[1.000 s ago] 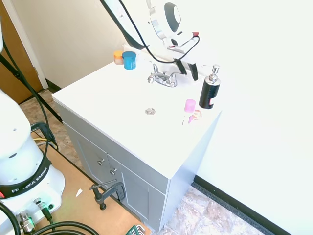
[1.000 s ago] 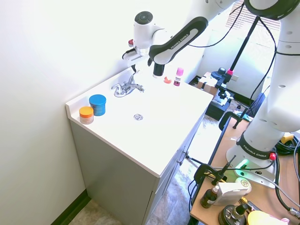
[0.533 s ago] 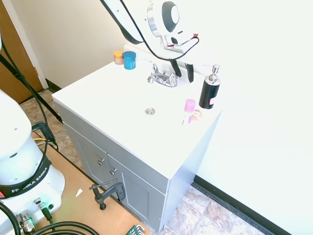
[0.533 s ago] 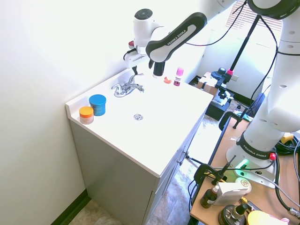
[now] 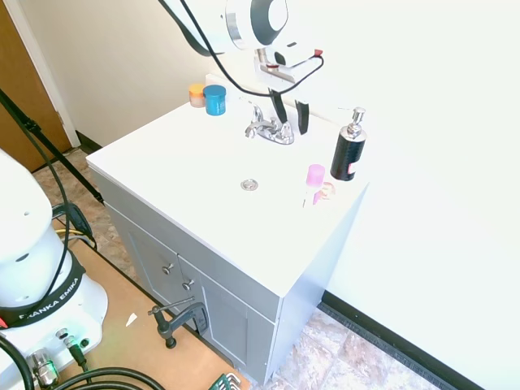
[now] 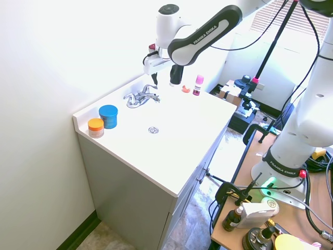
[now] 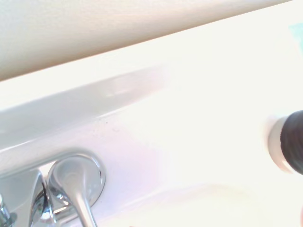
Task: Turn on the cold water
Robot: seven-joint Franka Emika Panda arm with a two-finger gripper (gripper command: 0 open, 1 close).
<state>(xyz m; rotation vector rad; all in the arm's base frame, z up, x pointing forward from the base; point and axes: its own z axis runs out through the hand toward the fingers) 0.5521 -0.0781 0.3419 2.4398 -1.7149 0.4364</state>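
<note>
Faucet (image 5: pixel 270 128) sits at the rear of the white counter (image 5: pixel 187 162), handles side by side. Gripper (image 5: pixel 289 119), fingers apart and empty, hangs just above its handle nearest the pump bottle (image 5: pixel 348 148), at 3 o'clock.

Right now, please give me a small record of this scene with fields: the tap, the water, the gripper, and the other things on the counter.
tap: chrome faucet with two lever handles, at the back of the white counter
water: none visible
gripper: gripper open, fingers pointing down, at the faucet handle nearer the pump bottle; contact cannot be told
drain: drain in front of the faucet
other things: black pump bottle, pink bottle, blue jar, orange jar
</note>
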